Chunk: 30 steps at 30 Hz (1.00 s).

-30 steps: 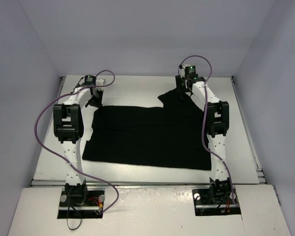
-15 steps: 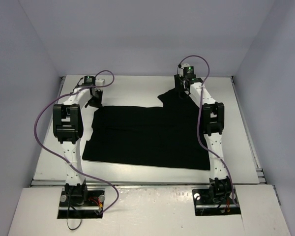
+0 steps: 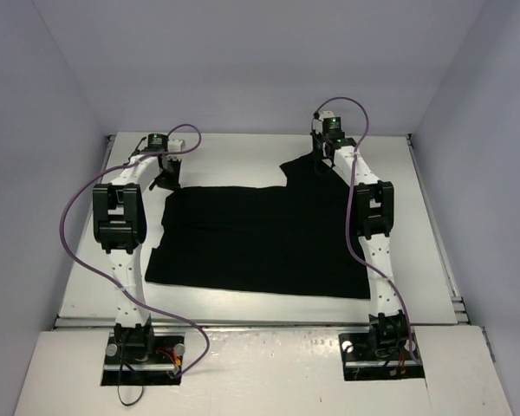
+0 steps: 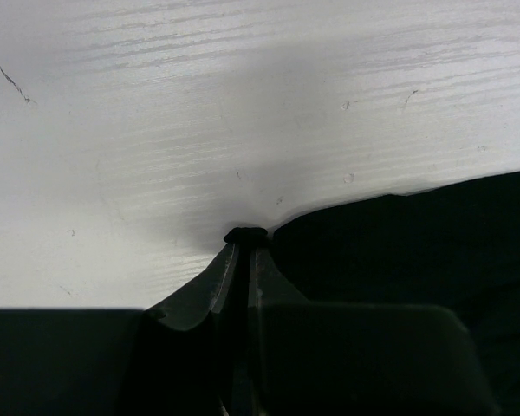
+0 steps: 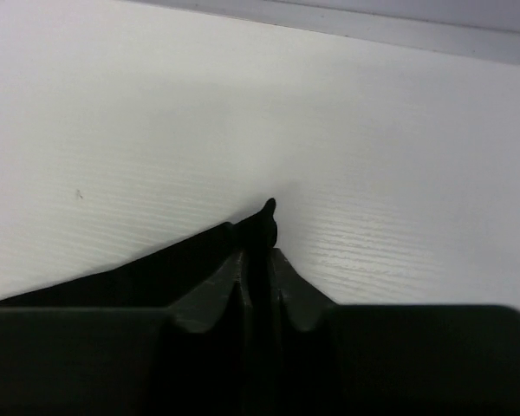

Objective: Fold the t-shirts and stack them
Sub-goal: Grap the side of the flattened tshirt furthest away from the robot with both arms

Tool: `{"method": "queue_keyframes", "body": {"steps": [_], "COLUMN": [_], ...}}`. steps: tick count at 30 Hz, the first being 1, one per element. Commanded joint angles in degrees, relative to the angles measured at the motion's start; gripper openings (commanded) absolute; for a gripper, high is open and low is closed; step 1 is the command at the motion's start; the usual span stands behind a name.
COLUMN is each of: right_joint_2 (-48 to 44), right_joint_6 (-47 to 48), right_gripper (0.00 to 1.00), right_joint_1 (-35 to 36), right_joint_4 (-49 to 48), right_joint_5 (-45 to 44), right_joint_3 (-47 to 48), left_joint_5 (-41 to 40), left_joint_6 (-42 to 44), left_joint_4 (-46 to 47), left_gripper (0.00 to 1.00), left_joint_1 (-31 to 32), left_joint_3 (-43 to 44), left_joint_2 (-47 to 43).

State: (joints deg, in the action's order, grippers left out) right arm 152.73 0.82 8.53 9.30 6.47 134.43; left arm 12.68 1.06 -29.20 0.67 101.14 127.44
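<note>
The black t-shirt (image 3: 260, 238) lies spread flat across the white table (image 3: 234, 156), with one flap reaching towards the far right. At the shirt's far left corner my left gripper (image 3: 166, 178) is shut. In the left wrist view its fingers (image 4: 244, 247) pinch a small bulge of the shirt's edge (image 4: 416, 234). My right gripper (image 3: 322, 161) sits at the tip of the far right flap. Seen from the right wrist, the right gripper (image 5: 258, 251) is shut on the shirt's corner (image 5: 156, 269), and a point of cloth pokes out past the fingertips. No print shows.
Grey walls close in the table at the back and on both sides. A raised rail (image 3: 433, 217) runs along the table's right edge. Purple cables (image 3: 78, 208) loop off both arms. Bare white tabletop (image 5: 399, 147) lies beyond both grippers.
The right gripper has shut on the tip of the far right flap, and that arm has edged slightly towards the back. The left arm and gripper have not moved.
</note>
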Motion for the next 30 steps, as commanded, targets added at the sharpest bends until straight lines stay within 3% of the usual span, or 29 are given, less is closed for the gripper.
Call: {"method": "queue_keyframes", "body": {"steps": [1,19,25,30], "right_joint_2": [-0.36,-12.12,-17.00,-24.18], "right_joint_6": [0.26,8.13,8.15,6.88], "right_gripper": [0.02,0.00,0.00,0.00], "right_joint_1": [-0.97,-2.63,-2.64,-3.14], "right_joint_4": [-0.60,-2.95,-2.97,-3.12], "right_joint_5": [0.21,-6.30,-9.06,-9.43], "right_joint_3": [0.49,4.08,-0.93,-10.35], "left_joint_5": [0.78,2.10,1.12,1.06], "left_joint_6": [-0.42,-2.73,-2.03,-2.17], "left_joint_4": [-3.67,-3.76,-3.59,-2.38], "left_gripper": [0.00,0.00,0.00,0.00], "left_joint_1": [-0.31,-0.32,-0.32,-2.78], "left_joint_3": [0.13,14.07,15.01,13.64], "left_joint_2": [-0.72,-1.72,-1.31,-2.20]}}
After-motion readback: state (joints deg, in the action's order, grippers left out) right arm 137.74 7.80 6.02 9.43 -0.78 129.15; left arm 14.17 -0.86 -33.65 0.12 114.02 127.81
